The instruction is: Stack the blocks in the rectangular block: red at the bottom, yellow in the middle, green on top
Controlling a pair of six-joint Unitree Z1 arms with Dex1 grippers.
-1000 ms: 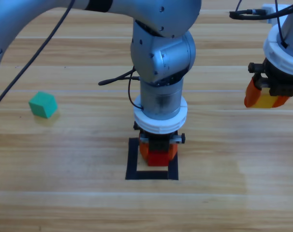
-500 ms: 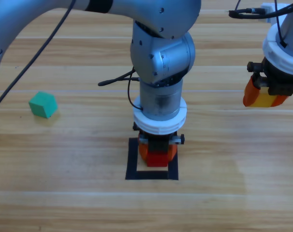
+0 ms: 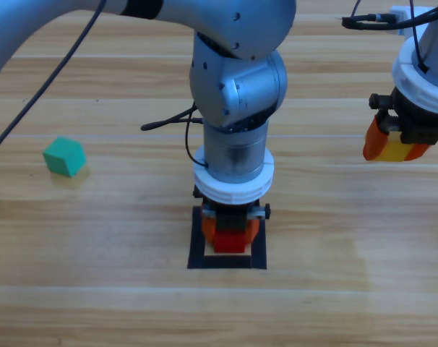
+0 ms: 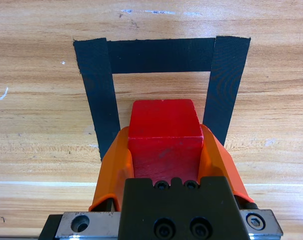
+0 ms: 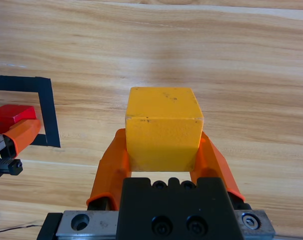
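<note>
The left arm stands near vertical over the black frame (image 3: 195,238), its left gripper (image 4: 164,150) pointing down with jaws closed on the red cube (image 4: 164,132) inside the frame. The right gripper (image 5: 162,152) hangs at the right edge, well apart, jaws clamped on the yellow cube (image 5: 163,127). The green cube (image 3: 64,156) lies far left on the table (image 3: 118,296)

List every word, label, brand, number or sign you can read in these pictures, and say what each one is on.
There are none to read.
The red cube, yellow cube and green cube have plain faces.
The black tape frame has no marks.
The left gripper, the right gripper and the wooden table show no writing.
</note>
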